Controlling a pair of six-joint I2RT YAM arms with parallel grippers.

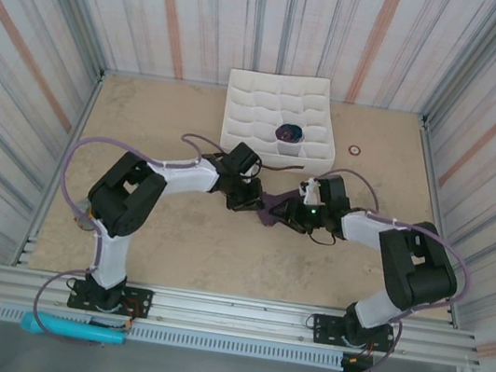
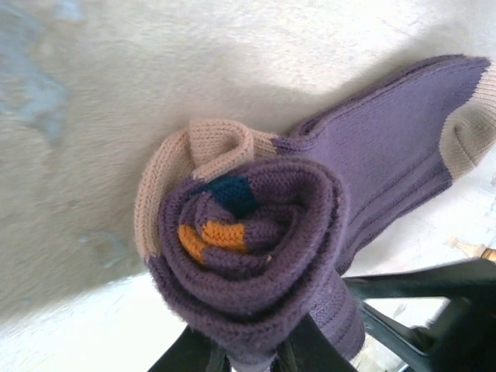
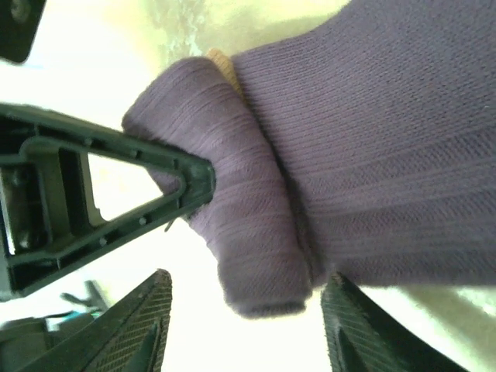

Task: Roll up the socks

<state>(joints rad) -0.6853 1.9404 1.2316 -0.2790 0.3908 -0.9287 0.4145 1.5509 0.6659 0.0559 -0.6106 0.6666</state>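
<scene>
The socks (image 2: pixel 256 263) are purple and wound into a tight spiral roll, with orange and dark teal showing at its core and a peach band round the outside. An unrolled length (image 2: pixel 387 147) trails off flat on the table. My left gripper (image 2: pixel 248 358) is shut on the roll from below, its dark fingers (image 2: pixel 182 353) pressed against both sides. In the right wrist view the roll's end (image 3: pixel 252 248) hangs between the spread pads of my open right gripper (image 3: pixel 256 333), touching neither. From above, both grippers meet at the socks (image 1: pixel 271 211) at mid-table.
A white compartment tray (image 1: pixel 252 102) stands at the back, one cell holding a dark rolled bundle (image 1: pixel 289 134). A small ring (image 1: pixel 355 150) lies to its right. The left gripper's finger frame (image 3: pixel 108 201) crosses the right wrist view beside the roll.
</scene>
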